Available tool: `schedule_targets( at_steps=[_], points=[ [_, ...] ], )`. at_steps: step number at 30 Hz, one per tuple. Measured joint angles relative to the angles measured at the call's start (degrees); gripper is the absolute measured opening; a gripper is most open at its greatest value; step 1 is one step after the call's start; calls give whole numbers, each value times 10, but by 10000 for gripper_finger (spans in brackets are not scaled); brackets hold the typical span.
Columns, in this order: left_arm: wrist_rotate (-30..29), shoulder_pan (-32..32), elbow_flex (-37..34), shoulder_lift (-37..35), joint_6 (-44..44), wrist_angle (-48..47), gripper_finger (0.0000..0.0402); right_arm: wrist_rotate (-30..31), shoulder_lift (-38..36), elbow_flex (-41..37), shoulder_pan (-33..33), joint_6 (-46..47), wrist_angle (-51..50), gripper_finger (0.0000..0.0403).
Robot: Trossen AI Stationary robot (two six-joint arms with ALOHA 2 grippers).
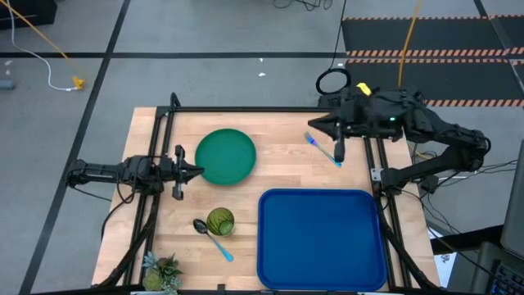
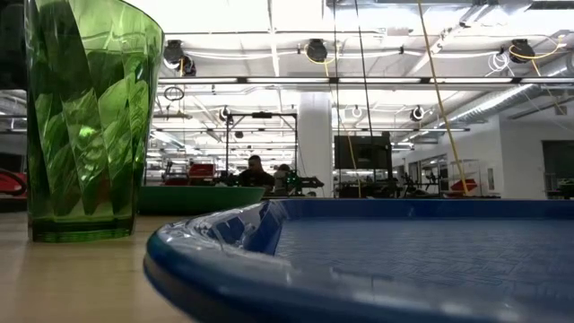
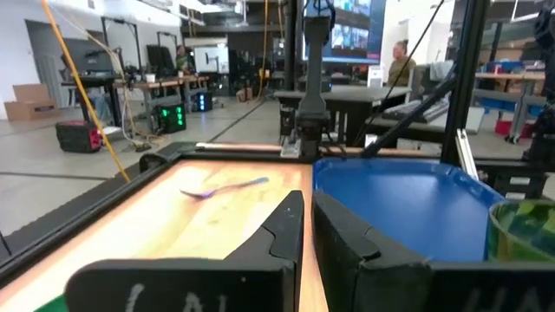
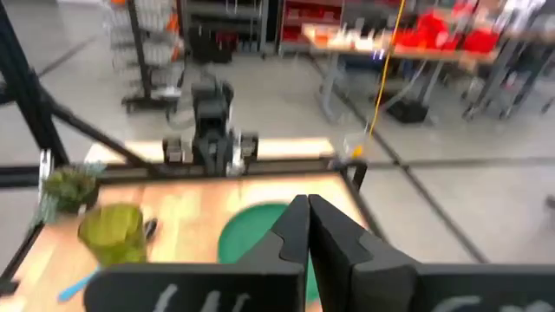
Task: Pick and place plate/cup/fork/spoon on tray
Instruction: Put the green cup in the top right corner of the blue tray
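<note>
In the overhead frame we find the tray (image 1: pixel 322 238) lower right, the plate (image 1: pixel 225 156) centre left, the fork (image 1: pixel 324 149) upper right, and the cup (image 1: pixel 220 221) beside the spoon (image 1: pixel 210 236) lower left.

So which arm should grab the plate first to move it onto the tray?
Left, probably. The left gripper sits shut right at the plate's near edge, while the right gripper is moving, shut, high over by the fork. The tray is bare.
</note>
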Motion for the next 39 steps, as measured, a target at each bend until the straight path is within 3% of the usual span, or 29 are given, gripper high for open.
schedule_targets(
  at_steps=[11, 16, 21, 27, 35, 39],
  points=[
    [-1, 0, 0, 1, -33, 76, 31, -3, 24, -17, 0, 80, -112, 0],
    [14, -3, 1, 9, -117, 135, 31, -4, 23, -57, 0, 92, -118, 0],
    [33, -21, 37, 49, -131, 134, 31, -4, 19, -123, 0, 107, -80, 0],
    [33, -50, 133, 149, -86, 123, 31, -15, 19, -226, 6, 146, 28, 0],
    [34, -105, 351, 329, -50, -66, 31, -34, 19, -327, 37, 196, 149, 0],
    [34, -146, 434, 431, -39, -116, 31, -33, 19, -352, 57, 196, 175, 0]
  ],
)
